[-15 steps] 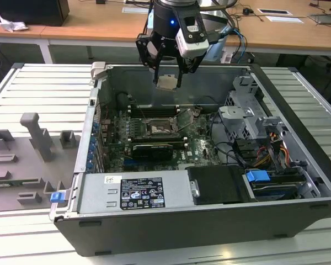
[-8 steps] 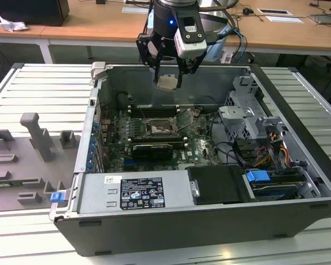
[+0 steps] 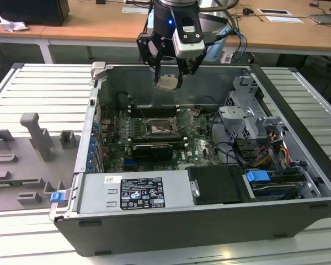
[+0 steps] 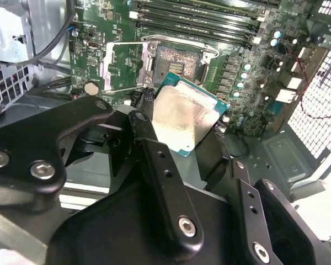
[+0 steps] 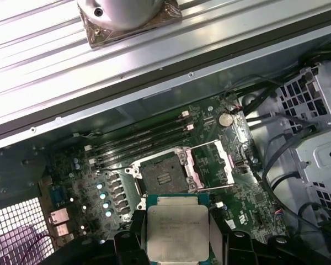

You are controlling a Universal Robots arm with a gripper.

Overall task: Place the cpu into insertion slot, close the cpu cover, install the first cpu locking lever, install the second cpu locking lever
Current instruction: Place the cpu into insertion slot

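While the cpu (image 3: 168, 84) hangs clamped by its edges in the closed jaws of the gripper (image 3: 169, 76), it sits well above the slot (image 3: 156, 130), apart from it. Beside the slot, the cover (image 5: 226, 164) lies flipped open. Green board (image 3: 116, 138) surrounds the slot inside the case (image 3: 209, 221).

The gripper (image 3: 169, 75) points downward, clamped on the cpu (image 3: 168, 83).

Grey slatted metal worktable (image 3: 14, 88), light wooden desks (image 3: 99, 26) along the far side.
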